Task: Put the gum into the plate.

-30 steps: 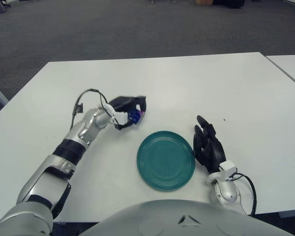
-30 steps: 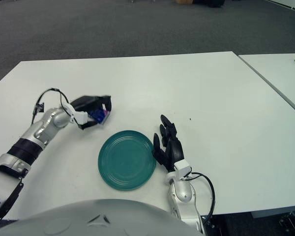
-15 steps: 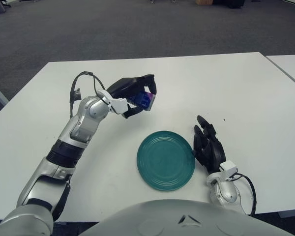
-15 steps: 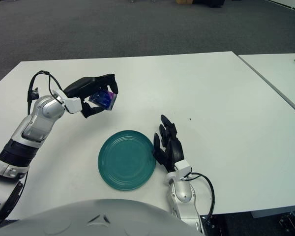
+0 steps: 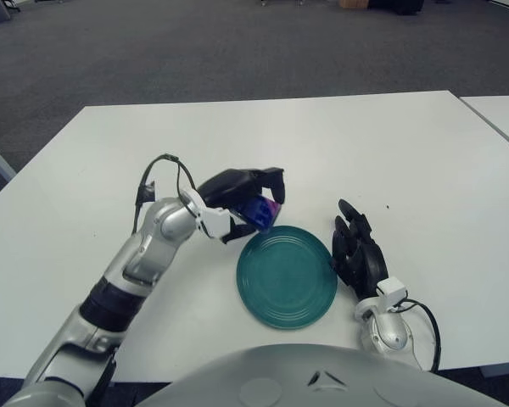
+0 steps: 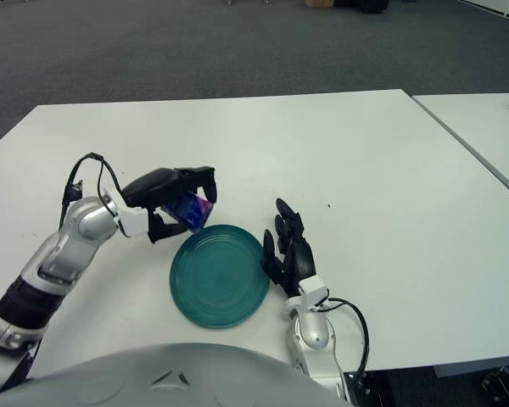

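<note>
Gripping the small blue-purple gum pack (image 5: pixel 260 212) at the round teal plate's (image 5: pixel 287 275) far-left rim, the left hand (image 5: pixel 237 195) risks dropping it short; right hand (image 5: pixel 359 253) beside the plate, fingers relaxed, empty.

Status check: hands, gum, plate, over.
Left hand gripping blue-purple gum pack at round teal plate far-left rim. Right hand idle, right of plate. Path clear.

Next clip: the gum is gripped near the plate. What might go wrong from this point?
The left hand holds the gum only over the green plate's far-left rim, so releasing now could drop it onto the white table or make it bounce off the rim. The right hand shows close beside the plate's right edge, so a nudged plate could bump it.
</note>
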Motion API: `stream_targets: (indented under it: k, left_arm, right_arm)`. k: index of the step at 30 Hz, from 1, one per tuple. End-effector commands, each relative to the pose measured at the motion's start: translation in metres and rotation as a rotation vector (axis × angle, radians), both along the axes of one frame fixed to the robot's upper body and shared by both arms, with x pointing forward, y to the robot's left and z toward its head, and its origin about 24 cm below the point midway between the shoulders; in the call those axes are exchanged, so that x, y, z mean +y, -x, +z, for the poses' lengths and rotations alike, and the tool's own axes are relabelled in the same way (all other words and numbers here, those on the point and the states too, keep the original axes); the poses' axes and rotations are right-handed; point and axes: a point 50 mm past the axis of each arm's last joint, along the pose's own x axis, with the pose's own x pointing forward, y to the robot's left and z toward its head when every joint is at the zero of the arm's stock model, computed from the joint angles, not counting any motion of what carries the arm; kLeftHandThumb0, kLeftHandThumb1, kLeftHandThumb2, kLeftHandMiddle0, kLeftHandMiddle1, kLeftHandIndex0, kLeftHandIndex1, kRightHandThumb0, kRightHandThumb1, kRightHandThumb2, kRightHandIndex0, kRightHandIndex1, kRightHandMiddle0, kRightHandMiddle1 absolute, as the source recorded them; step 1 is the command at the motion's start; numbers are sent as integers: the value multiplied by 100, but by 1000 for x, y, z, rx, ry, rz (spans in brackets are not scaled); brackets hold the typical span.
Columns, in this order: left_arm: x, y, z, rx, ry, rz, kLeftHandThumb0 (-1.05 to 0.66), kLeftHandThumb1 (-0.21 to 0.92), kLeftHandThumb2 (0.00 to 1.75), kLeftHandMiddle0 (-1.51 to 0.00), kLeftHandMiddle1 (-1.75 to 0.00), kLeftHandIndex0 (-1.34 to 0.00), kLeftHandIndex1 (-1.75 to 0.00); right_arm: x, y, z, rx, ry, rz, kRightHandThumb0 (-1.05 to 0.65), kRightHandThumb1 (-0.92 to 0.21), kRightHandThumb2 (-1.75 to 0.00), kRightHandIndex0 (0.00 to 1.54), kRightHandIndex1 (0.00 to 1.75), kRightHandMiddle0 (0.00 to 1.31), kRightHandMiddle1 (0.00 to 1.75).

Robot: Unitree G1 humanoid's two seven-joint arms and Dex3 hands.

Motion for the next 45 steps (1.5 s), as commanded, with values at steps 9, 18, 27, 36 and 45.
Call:
stream_targets:
  k: [9,18,27,36,45]
  left_arm:
    - [-20,29,-6,-20,36,-165,0,6,160,-77,-175,-64,-170]
    - [-29,37,-27,-34,27,-217,0,10,154,-73,-175,-62,-167]
    - [-30,38,-33,26,-7,-207,0,9,154,-74,-175,-66,-162]
    - [-33,38,-44,169,-103,-212,0,31,133,-55,-174,-47,-171]
    - [-31,36,-51,167,-212,-216,-47,69,53,-17,-105,-4,-125]
  right_arm:
    - [-4,6,-14,78,16,-26,-79,-92,-80,14,2,0,39]
    - [-3,6,-10,82,71,-12,-76,-92,-84,16,1,0,43]
    - [-2,5,-8,86,118,-10,-75,-92,-87,15,0,0,39]
    - [-2,5,-6,95,138,-18,-75,-92,-90,12,0,0,30]
    - [1,5,-2,83,125,-4,-74,-92,-89,11,0,0,26]
